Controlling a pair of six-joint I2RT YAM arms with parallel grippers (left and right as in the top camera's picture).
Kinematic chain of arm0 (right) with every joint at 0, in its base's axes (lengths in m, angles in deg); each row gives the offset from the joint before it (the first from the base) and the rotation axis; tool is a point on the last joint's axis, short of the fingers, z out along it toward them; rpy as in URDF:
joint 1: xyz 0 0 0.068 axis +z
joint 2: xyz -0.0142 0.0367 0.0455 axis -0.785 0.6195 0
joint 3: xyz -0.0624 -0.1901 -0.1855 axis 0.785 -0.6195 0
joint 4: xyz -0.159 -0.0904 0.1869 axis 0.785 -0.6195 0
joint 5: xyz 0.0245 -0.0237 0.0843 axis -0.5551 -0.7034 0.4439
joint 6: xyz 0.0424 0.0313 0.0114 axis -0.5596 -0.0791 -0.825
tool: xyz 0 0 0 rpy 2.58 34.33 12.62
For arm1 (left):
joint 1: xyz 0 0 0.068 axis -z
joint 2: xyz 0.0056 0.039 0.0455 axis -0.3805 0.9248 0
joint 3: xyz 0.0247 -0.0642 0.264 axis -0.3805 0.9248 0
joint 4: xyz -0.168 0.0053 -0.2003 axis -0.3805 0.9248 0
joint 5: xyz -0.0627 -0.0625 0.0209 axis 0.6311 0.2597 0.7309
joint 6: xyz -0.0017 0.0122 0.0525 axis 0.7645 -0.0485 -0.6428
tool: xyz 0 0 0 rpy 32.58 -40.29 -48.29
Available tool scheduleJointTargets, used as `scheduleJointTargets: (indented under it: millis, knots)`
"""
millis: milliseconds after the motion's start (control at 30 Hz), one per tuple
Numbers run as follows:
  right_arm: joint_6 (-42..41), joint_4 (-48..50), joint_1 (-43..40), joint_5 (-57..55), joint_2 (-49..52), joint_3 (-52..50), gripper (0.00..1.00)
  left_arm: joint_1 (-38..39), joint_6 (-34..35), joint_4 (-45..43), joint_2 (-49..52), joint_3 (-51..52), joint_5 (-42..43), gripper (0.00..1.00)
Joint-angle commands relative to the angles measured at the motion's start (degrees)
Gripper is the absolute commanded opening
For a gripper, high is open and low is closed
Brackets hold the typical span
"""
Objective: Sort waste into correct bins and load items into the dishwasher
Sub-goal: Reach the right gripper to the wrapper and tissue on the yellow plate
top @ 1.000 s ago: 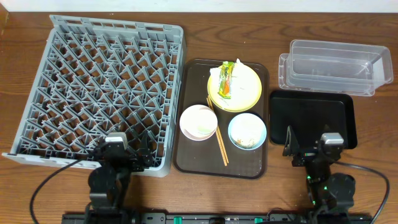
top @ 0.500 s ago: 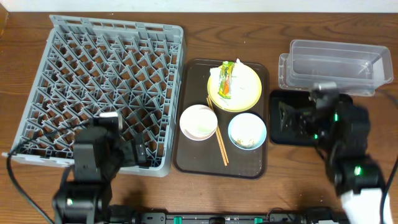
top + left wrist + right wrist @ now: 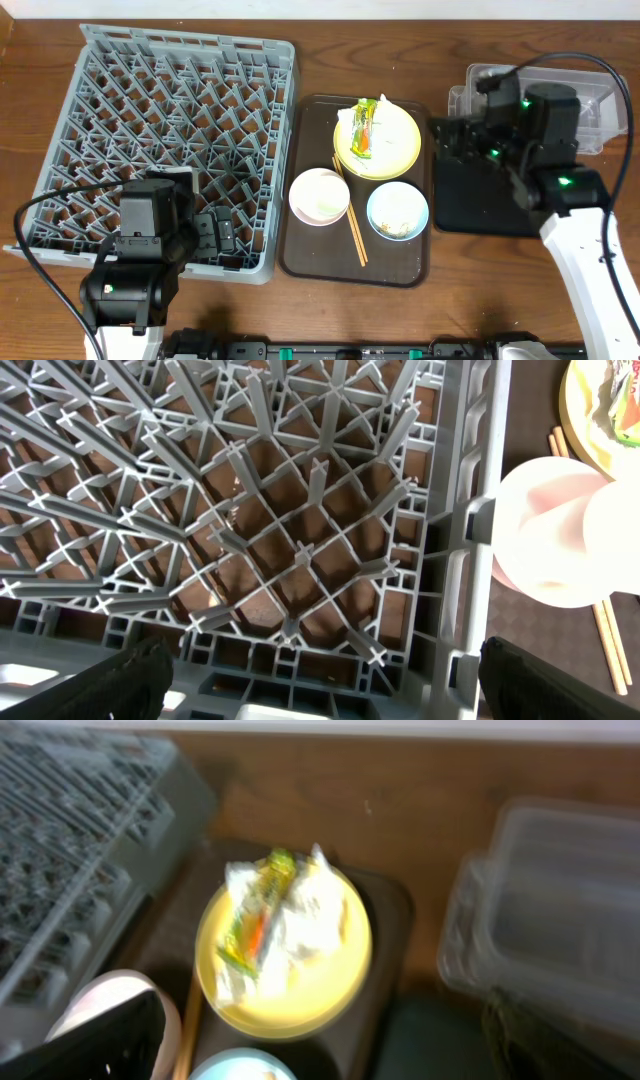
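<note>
The grey dish rack (image 3: 170, 140) fills the left. A pale-yellow plate (image 3: 395, 150) holds the snack wrapper (image 3: 365, 128) and a white tissue (image 3: 347, 118). A white bowl (image 3: 319, 196), a light-blue bowl (image 3: 397, 211) with scraps and wooden chopsticks (image 3: 352, 225) lie in front of it. My left gripper (image 3: 215, 235) is open and empty over the rack's front right corner (image 3: 300, 540). My right gripper (image 3: 462, 138) is open and empty, above the black tray (image 3: 470, 200) beside the clear tub (image 3: 600, 110). Its view shows the plate (image 3: 300, 970). A small cup is in view.
The plate and bowls sit on a dark brown serving tray (image 3: 300, 250) between the rack and the black tray. The left wrist view shows the white bowl (image 3: 550, 530) just right of the rack wall. Bare wooden table lies along the front edge.
Both arms have lifted from the table's front edge. The left gripper stayed over the rack's front corner. The right gripper swung far back toward the tub. The objects have not moved.
</note>
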Motion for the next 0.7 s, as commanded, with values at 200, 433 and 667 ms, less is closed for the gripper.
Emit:
scheduleJointTargets:
  millis: [200,433,667]
  knots:
    - [-5.1,9.4,14.1,-15.4,13.5,0.9,0.99,-0.1,0.5,0.6,-0.1,-1.3,-0.5,0.98]
    - [-7.5,15.7,19.3,-22.3,24.3,0.9,0.99,-0.1,0.5,0.6,-0.1,-1.3,-0.5,0.98]
    - [-13.5,19.5,20.4,-23.4,32.8,0.9,0.96,-0.1,0.5,1.1,-0.1,-1.3,-0.5,0.98]
